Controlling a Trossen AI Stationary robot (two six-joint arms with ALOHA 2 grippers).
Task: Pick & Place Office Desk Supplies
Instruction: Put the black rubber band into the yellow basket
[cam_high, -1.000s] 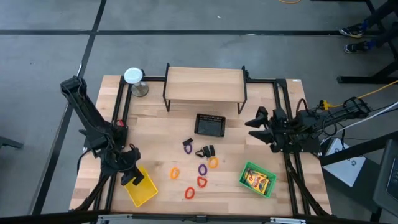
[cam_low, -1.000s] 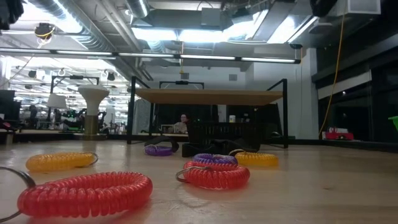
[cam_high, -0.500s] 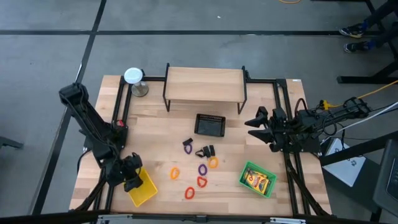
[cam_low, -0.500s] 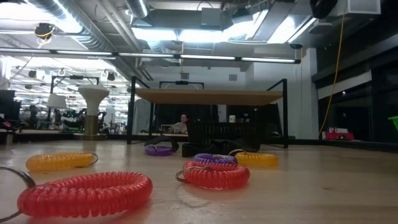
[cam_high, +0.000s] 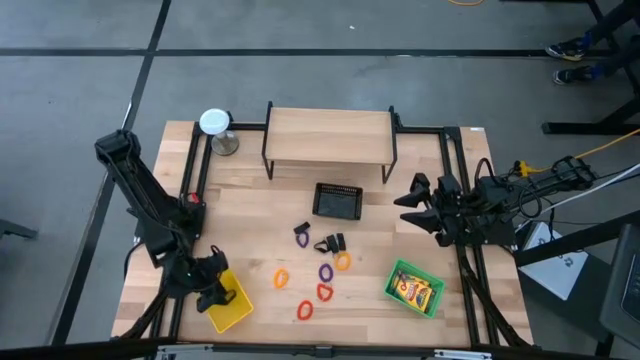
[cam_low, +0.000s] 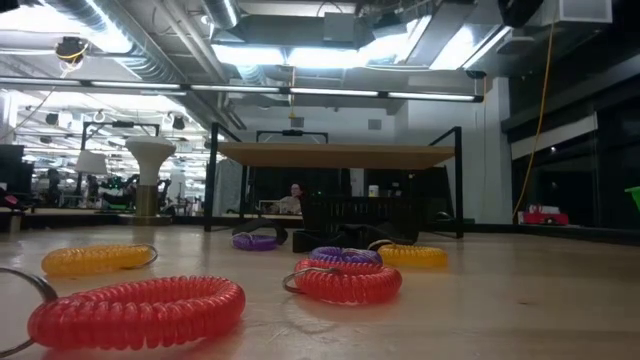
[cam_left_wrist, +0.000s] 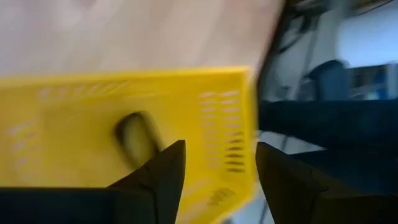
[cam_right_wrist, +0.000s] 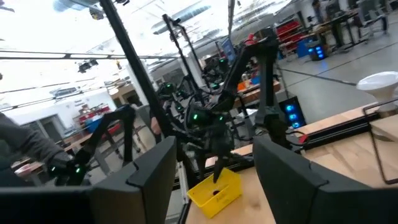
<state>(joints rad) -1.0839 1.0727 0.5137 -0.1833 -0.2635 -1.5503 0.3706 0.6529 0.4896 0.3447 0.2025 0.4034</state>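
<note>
Lying in yellow tray (cam_left_wrist: 74, 118), dark item (cam_left_wrist: 135, 138) beneath left end effector (cam_left_wrist: 219, 165).

High cam looked straight down; low cam sat level at tabletop; left wrist cam was close over the yellow tray (cam_left_wrist: 124, 124), also seen by right wrist cam.

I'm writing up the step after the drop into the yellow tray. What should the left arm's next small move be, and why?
Probably lift the left gripper straight up off the yellow tray. Its fingers stand apart over the tray, and a dark item lies inside, so that drop looks finished. Coil rings and a black clip still wait mid-table. The right gripper waits open at the table's right side.
</note>
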